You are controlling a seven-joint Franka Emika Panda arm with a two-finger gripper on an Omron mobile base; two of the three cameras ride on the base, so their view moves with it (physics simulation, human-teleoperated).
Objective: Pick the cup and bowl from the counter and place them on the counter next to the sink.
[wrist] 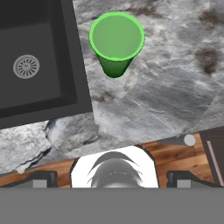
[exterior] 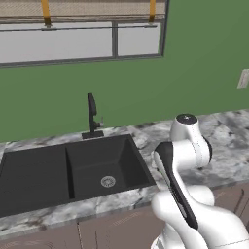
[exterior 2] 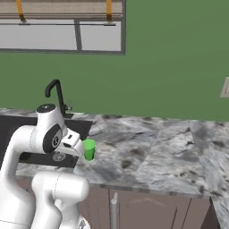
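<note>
Left base view: the sink is sunk into the marbled bench, its black faucet rising at the back rim. The white arm folds up from the bench's front edge, just past the sink's right rim, and its upper links block whatever lies on the stone behind them.

Right base view: the cup stands upright on the bench, just beside the sink's near corner and close to the front edge. The hand hangs just beside it, on the sink side. The arm is bent sharply at the elbow with the wrist turned down toward the stone; from here I cannot tell how the jaws stand.

Hand view: the camera looks down into the cup's open mouth. It tapers from a wide rim to a narrow base and sits on the bench next to the sink wall. The two dark finger tips sit far out toward opposite sides of the lower edge, so the jaws are spread wide with nothing between them, well apart from the cup.

Judged from its look, the cup is light, rigid and smooth-walled, easy to tip or squirt out of a pinch. A hold across the upper wall just under the rim seems safest.
</note>
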